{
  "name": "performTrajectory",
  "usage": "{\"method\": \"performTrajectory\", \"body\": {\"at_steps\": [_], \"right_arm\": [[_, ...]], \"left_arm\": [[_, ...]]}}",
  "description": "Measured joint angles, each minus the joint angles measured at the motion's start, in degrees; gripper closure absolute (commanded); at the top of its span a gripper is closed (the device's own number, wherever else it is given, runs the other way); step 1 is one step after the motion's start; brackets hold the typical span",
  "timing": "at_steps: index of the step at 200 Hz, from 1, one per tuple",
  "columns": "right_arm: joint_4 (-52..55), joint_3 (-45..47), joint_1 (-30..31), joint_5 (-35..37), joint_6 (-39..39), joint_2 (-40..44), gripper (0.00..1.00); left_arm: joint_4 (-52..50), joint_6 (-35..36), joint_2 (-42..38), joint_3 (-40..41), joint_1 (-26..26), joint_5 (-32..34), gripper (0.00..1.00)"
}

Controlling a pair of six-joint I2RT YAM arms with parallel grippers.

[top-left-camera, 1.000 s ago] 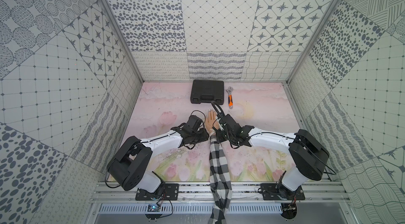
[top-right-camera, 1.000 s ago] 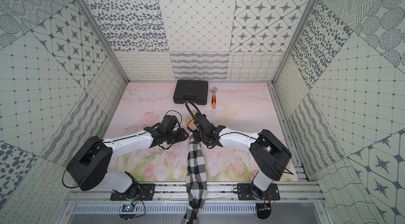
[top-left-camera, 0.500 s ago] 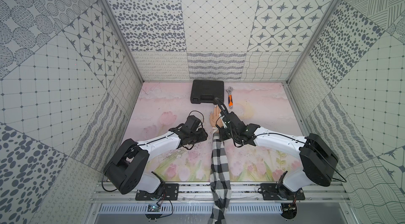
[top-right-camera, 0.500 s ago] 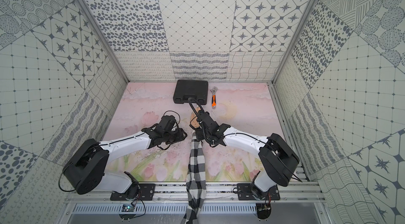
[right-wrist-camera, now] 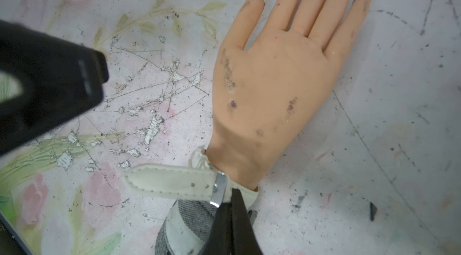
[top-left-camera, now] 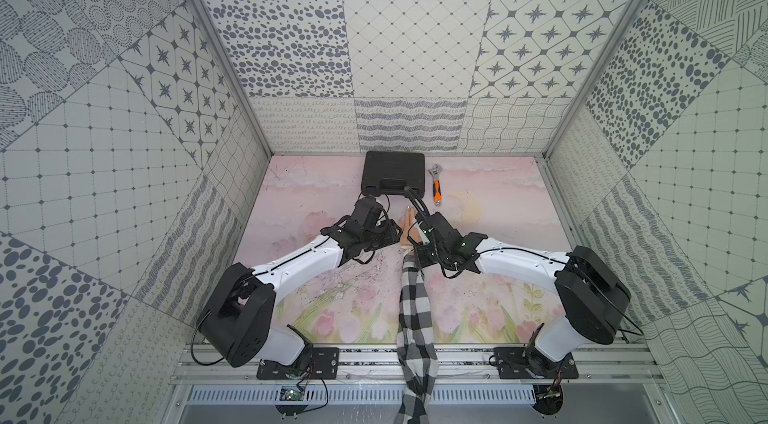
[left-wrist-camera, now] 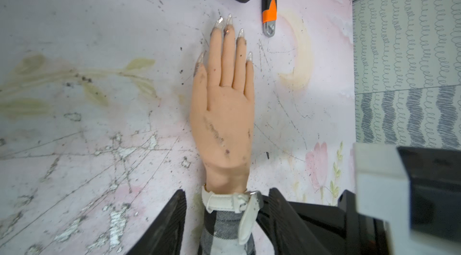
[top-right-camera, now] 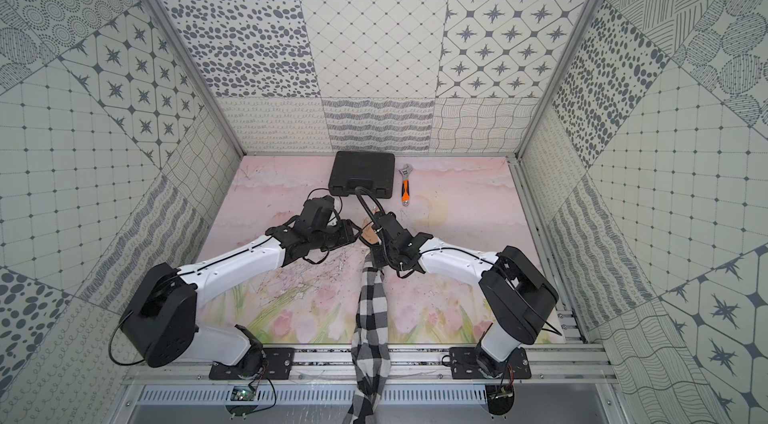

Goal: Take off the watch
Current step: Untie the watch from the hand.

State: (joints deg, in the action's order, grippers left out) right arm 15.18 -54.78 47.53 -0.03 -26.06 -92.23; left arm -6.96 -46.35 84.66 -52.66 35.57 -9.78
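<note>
With the left claw parted above the mannequin wrist, the closed right claw should ease the watch buckle loose gently.

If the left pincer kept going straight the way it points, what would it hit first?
Probably the watch on the mannequin wrist, lying below the left pincer's open jaws. Depth is unclear; it might touch the table first.

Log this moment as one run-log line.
watch: on mannequin wrist, strap tail loose | left gripper: open, above wrist | right gripper: shut, at buckle
</note>
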Motion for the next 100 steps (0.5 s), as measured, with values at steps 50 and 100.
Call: {"method": "performTrajectory", "body": {"at_steps": [50, 100], "right_arm": [[-0.46, 0.0, 0.0, -0.48, -0.09, 0.0, 1.0], [-1.27, 0.04, -0.04, -0.81, -0.37, -0.02, 1.0]], "left_arm": [[0.42, -0.81, 8.17, -4.57, 0.07, -2.73, 0.47], [0.57, -1.22, 12.35, -6.99, 1.4, -3.98, 0.47]]}}
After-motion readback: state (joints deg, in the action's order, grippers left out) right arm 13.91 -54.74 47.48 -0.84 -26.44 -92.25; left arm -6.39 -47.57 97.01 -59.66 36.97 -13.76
